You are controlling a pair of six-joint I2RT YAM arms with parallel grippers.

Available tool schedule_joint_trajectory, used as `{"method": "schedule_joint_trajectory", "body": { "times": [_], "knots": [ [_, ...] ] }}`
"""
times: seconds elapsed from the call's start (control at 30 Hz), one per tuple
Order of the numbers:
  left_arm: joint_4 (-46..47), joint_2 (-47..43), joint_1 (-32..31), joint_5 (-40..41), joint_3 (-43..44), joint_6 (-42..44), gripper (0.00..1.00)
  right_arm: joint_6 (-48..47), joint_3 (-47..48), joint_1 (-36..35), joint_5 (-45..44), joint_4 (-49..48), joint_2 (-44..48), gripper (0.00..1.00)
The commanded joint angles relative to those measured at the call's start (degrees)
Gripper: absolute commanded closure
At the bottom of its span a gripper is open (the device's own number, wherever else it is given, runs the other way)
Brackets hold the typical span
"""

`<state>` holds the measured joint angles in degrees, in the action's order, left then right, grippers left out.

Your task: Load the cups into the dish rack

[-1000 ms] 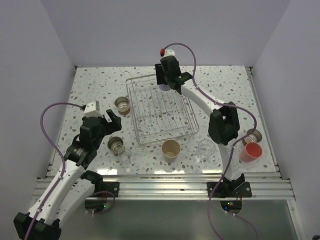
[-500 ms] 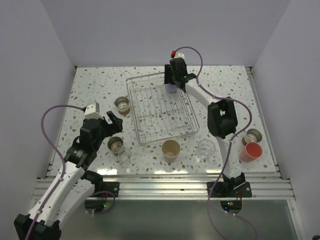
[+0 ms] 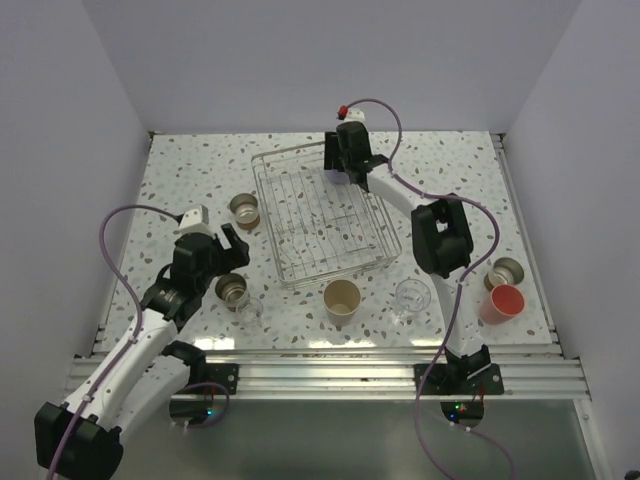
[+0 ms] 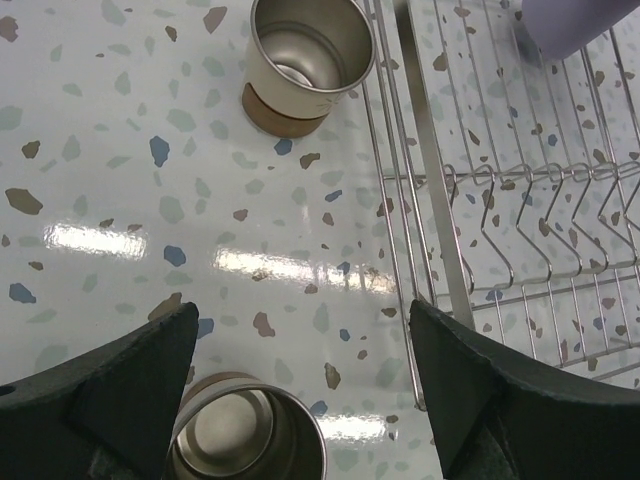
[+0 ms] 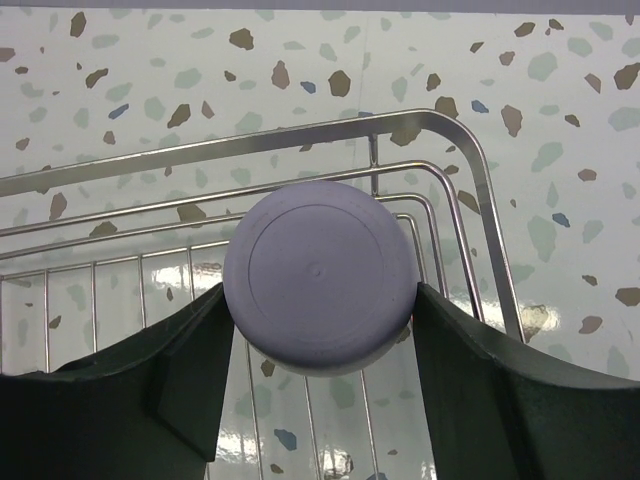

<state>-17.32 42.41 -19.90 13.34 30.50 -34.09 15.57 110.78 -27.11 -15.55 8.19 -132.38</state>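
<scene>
Cups update: the lavender cup (image 5: 318,258) is pinched in my right claw (image 5: 320,295), base toward the wrist cam, so it's going in mouth-down. It's right over the far right corner of the dish rack (image 3: 320,232). I can't tell from any view whether it's touching the wires yet, so I'm not counting it as loaded. Otherwise the rack looks bare to me.

Everything else sits on the tabletop (image 3: 190,170) outside the rack:
- a steel cup (image 3: 243,208) just beside its left side
- a second steel cup (image 3: 232,290) and a clear glass (image 3: 250,312) off its near left corner
- the beige tumbler (image 3: 342,298) and a second glass (image 3: 410,298) just in front of its near edge
- a salmon-pink cup (image 3: 503,302) and a third steel cup (image 3: 506,270) well off to its right

My left claw (image 4: 300,345) is spread wide with nothing in it, hovering above that second steel cup. By my count: none properly in, one about to be, seven to go.
</scene>
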Motion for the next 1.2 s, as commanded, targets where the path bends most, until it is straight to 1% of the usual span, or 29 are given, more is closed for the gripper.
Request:
{"method": "schedule_joint_trajectory", "body": {
  "times": [0.0, 0.07, 0.13, 0.17, 0.23, 0.27, 0.4, 0.53, 0.63, 0.77, 0.8, 0.87, 0.9, 0.97, 1.0, 1.03, 1.07, 1.1, 1.17],
  "knots": [
    [3.7, 1.5, 0.1, 1.1, 2.2, -0.9, 0.11, -0.6, -3.3, 0.4, -0.4, 0.0, 0.0, 0.43],
    [4.1, 2.4, 0.1, 1.2, 3.1, -0.7, 0.11, -1.0, -3.6, 0.4, -1.2, 0.2, 0.5, 0.34],
    [4.4, 2.9, 0.2, 1.3, 3.6, -0.6, 0.11, -1.6, -4.1, 0.4, -1.3, 0.5, 1.5, 0.26],
    [4.6, 3.3, 0.2, 1.4, 4.2, -0.6, 0.11, -1.7, -4.1, 0.3, -2.5, 0.7, 1.9, 0.20],
    [4.9, 3.8, 0.2, 2.2, 4.6, -0.5, 0.11, -1.1, -3.8, 0.4, -2.5, 1.1, 2.8, 0.13],
    [5.0, 4.4, 0.2, 2.6, 5.1, -0.5, 0.10, -1.0, -3.6, 0.4, -2.5, 1.2, 3.1, 0.02],
    [4.5, 6.9, 0.2, 5.2, 7.0, -0.5, 0.10, 1.7, -3.6, 0.3, -1.9, 2.8, 5.1, 0.02],
    [5.2, 9.3, 1.2, 6.3, 8.3, 0.3, 0.09, 3.2, -6.4, 0.1, -0.3, 2.6, 9.6, 0.02],
    [6.2, 11.4, 3.6, 4.6, 9.0, 0.4, 0.10, 3.7, -9.5, 0.0, 0.7, 1.7, 15.7, 0.02],
    [9.2, 14.9, 6.8, 1.8, 9.2, 1.0, 0.10, 3.9, -12.2, -0.1, 1.5, 3.4, 23.6, 0.02],
    [9.8, 15.6, 7.6, 1.0, 9.3, 1.1, 0.11, 4.7, -14.3, 0.0, 1.7, 3.9, 27.6, 0.02],
    [12.3, 18.2, 7.9, 0.3, 9.5, 1.6, 0.13, 5.3, -17.3, -0.1, 2.7, 3.3, 32.0, 0.02],
    [13.1, 19.4, 8.0, 0.2, 9.7, 1.6, 0.14, 6.6, -20.7, -0.3, 3.4, 2.7, 36.1, 0.02],
    [15.1, 22.4, 8.1, 0.1, 10.4, 1.3, 0.18, 7.6, -25.0, -0.5, 6.6, 0.7, 40.7, 0.02],
    [16.1, 23.4, 8.1, 0.1, 10.5, 1.1, 0.19, 8.3, -29.0, -0.9, 7.0, -0.7, 44.6, 0.02],
    [16.4, 24.2, 8.2, 0.0, 10.5, 1.0, 0.19, 8.7, -30.9, -1.3, 7.4, -1.2, 46.3, 0.02],
    [19.9, 25.6, 8.2, 0.1, 10.5, 0.9, 0.20, 8.9, -32.7, -1.4, 8.1, -1.8, 47.8, 0.02],
    [20.7, 26.2, 8.3, 0.6, 10.6, 0.8, 0.21, 9.3, -35.6, -1.6, 9.0, -2.3, 49.5, 0.02],
    [22.7, 28.1, 8.4, 1.4, 11.2, 0.8, 0.22, 9.5, -37.8, -2.4, 9.2, -1.9, 53.0, 0.02]
  ]
}}
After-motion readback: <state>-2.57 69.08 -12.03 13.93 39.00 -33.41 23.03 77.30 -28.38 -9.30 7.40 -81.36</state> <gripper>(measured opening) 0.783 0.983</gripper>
